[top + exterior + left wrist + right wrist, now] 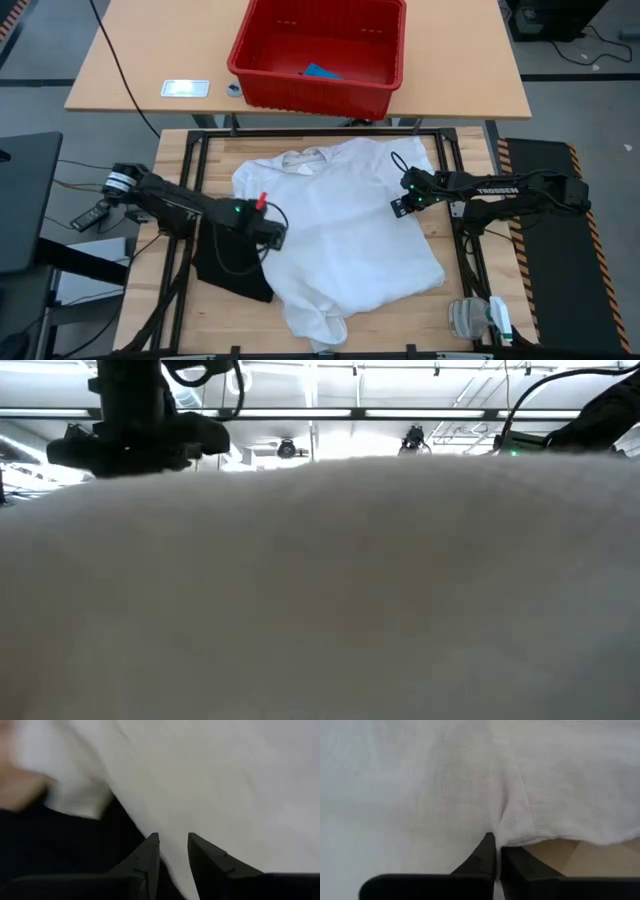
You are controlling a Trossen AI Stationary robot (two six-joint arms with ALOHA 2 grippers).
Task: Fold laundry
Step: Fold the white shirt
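Observation:
The large white T-shirt (345,235) lies spread and rumpled across the table, and it fills the low view (320,590). The black garment (232,268) lies partly under the shirt's left side, on the table. The small bright blue piece (320,72) lies inside the red basket. My left gripper (276,228) is above the shirt's left edge, part open. My right gripper (404,196) is at the shirt's right edge, shut on it (497,851). My left gripper holds its two fingers apart above the white T-shirt's left edge (172,827), over the black garment (75,850). It comes from the table's left side, low over the table. My right gripper pinches the white T-shirt's hemmed right edge (512,827) between its two fingers, from the table's right side, slanting down. The cloth puckers into a ridge just past the fingertips. The rest of the shirt lies on the table, with bare wood (585,857) beside the hem.
A red plastic basket (390,95) stands on the light wooden table beyond the work table's far edge, with a small white device (186,88) to its left. A pale object (478,318) lies near the table's right near corner. A black metal frame (300,133) borders the work table.

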